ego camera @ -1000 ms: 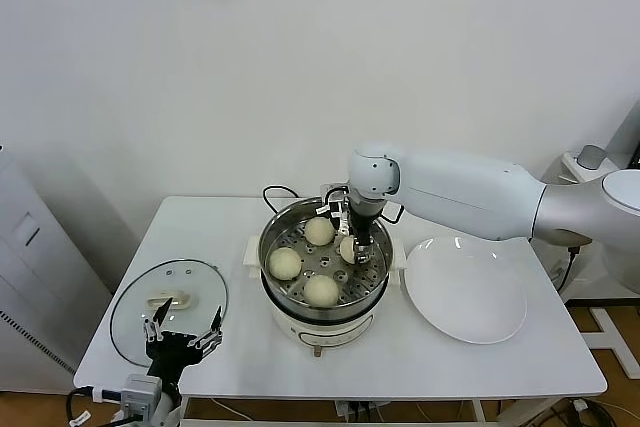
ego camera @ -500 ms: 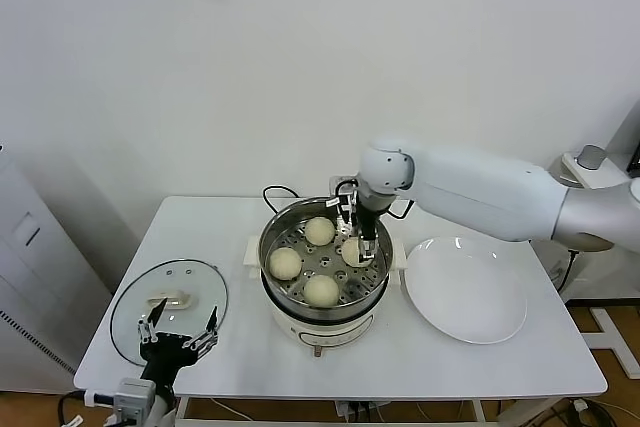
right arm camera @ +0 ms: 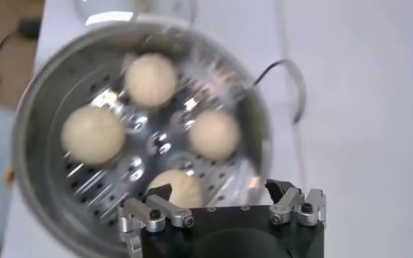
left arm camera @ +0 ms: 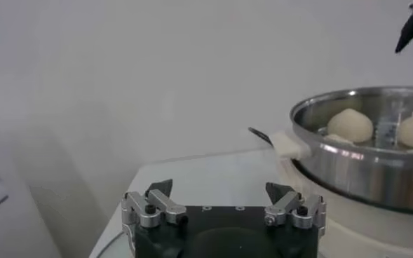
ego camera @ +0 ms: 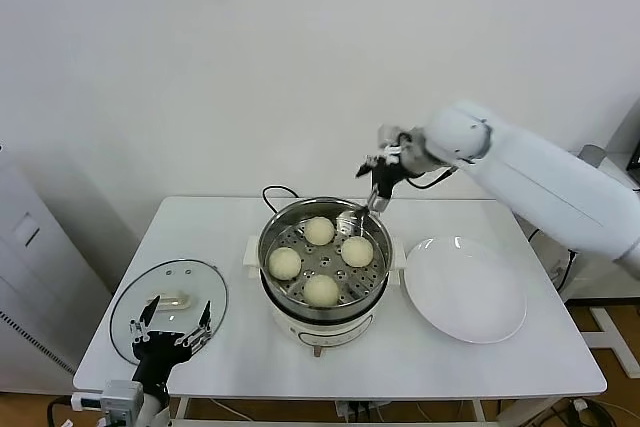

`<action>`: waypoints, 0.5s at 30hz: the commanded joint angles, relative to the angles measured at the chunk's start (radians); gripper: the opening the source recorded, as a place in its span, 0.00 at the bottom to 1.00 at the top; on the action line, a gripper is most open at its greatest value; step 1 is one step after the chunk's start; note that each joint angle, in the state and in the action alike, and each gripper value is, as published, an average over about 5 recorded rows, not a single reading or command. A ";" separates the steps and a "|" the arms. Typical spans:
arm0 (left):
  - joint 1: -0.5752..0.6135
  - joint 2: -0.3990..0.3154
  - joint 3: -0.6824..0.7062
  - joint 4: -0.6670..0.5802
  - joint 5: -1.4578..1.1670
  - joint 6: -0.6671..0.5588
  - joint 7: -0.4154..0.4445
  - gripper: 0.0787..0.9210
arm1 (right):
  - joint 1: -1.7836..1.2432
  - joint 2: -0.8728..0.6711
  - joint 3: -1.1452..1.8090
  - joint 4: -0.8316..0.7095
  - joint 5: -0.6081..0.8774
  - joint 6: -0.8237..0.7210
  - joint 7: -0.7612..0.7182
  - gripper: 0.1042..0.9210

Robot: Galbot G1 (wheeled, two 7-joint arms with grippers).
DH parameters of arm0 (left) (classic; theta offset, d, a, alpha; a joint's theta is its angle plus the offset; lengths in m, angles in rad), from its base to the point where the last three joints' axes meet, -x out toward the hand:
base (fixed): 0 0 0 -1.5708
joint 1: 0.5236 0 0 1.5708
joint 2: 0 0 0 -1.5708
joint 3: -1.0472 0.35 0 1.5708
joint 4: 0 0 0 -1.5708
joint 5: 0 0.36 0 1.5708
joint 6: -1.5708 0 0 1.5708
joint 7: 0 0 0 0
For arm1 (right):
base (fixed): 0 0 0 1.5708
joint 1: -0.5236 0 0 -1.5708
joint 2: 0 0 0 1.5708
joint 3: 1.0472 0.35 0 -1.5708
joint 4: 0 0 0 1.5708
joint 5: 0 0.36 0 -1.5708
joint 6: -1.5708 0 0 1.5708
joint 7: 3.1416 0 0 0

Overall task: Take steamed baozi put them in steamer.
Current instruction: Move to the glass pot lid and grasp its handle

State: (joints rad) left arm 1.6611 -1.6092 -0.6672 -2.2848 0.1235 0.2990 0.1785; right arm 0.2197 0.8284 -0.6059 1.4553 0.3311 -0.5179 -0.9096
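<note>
Several cream-white baozi lie on the perforated tray of the shiny steamer [ego camera: 268, 247]: one at the back [ego camera: 319, 231], one at the right [ego camera: 357, 251], one at the left [ego camera: 285, 263], one at the front [ego camera: 321, 290]. They also show in the right wrist view [right arm camera: 151, 79]. My right gripper [ego camera: 381, 191] is open and empty, raised above the steamer's back right rim. My left gripper [ego camera: 172, 327] is open and empty, raised at the table's front left, over the glass lid [ego camera: 200, 285]. The steamer shows in the left wrist view [left arm camera: 346, 168].
A flat white plate [ego camera: 465, 288] lies to the right of the steamer. A black cable [ego camera: 272, 193] runs behind the steamer. The white table's front edge [ego camera: 400, 387] is near the steamer's base. A grey cabinet [ego camera: 30, 277] stands at the far left.
My right gripper let go of the right-hand baozi, which stays on the tray, and rose up and back to the right out of the steamer. My left gripper barely moved.
</note>
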 commanded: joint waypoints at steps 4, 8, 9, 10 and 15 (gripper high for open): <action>-0.042 -0.045 0.002 0.054 -0.094 -0.087 0.005 0.88 | -0.880 0.146 1.140 0.108 0.065 0.283 0.420 0.88; -0.072 -0.044 -0.003 0.076 -0.129 -0.105 0.005 0.88 | -1.030 0.272 1.253 0.111 0.106 0.401 0.508 0.88; -0.081 -0.039 -0.007 0.082 -0.129 -0.107 0.003 0.88 | -1.068 0.305 1.272 0.113 0.116 0.429 0.530 0.88; -0.089 -0.032 -0.011 0.087 -0.126 -0.109 0.002 0.88 | -1.109 0.339 1.289 0.116 0.127 0.458 0.556 0.88; -0.144 0.004 -0.036 0.143 -0.029 -0.136 -0.011 0.88 | -1.289 0.444 1.303 0.137 0.184 0.578 0.715 0.88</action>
State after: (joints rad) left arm 1.5898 -1.6092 -0.6819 -2.2096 0.0423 0.2144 0.1758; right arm -0.5621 1.0393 0.3333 1.5474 0.4241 -0.2071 -0.5126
